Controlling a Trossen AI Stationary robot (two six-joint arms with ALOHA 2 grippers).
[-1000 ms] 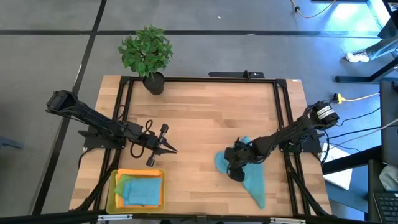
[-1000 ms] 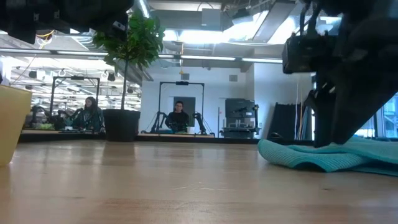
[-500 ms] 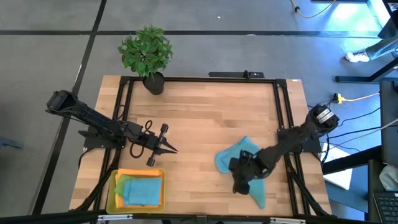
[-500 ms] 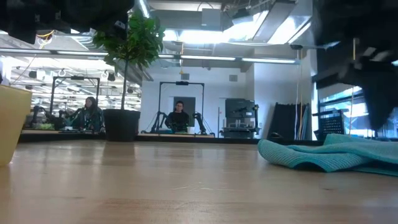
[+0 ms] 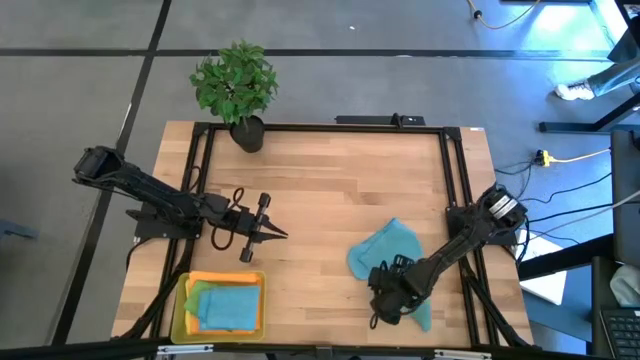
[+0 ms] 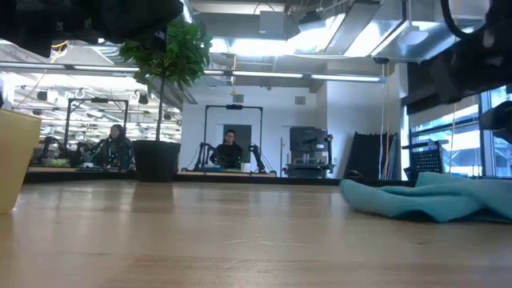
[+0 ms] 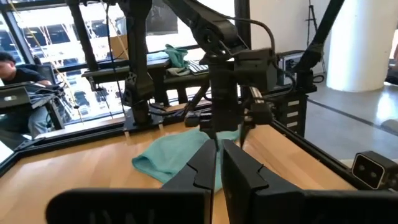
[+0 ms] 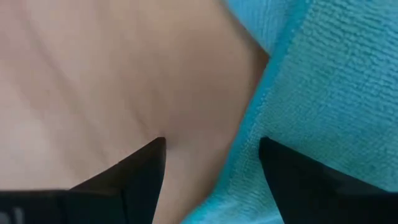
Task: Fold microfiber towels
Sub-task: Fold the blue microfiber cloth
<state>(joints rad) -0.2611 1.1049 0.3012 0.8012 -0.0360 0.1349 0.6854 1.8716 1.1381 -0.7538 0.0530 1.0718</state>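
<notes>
**Right Arm Reaches Down to the Blue Towel**

A teal-blue towel (image 5: pixel 385 255) lies crumpled on the wooden table (image 5: pixel 330 170), on the right side near the front edge. It is not flat. In the low view it looks like a soft, bumpy heap (image 6: pixel 424 200) on the wood.

The right gripper (image 5: pixel 385 305) is low over the front corner of this towel. Its two dark fingers (image 8: pixel 134 177) are spread wide apart. In the right wrist view one finger is over the bare wood and the other is over the towel's edge (image 8: pixel 323 93). Nothing is between the fingers, so the towel is not held.

The left gripper (image 5: pixel 278 235) waits over the left half of the table, well apart from the towel. Its fingers (image 7: pixel 202 165) are pressed together and hold nothing. They point toward the right arm and the towel (image 7: pixel 180 155).

A yellow tray (image 5: pixel 183 310) sits at the front left corner of the table. In it lies another teal-blue towel (image 5: pixel 225 305), folded flat, with an orange towel (image 5: pixel 235 281) showing around its edges beneath it.

A potted plant (image 5: pixel 236 85) stands at the back left corner of the table. Far behind the table, in the low view, a person (image 6: pixel 230 148) sits at a desk in the room.
</notes>
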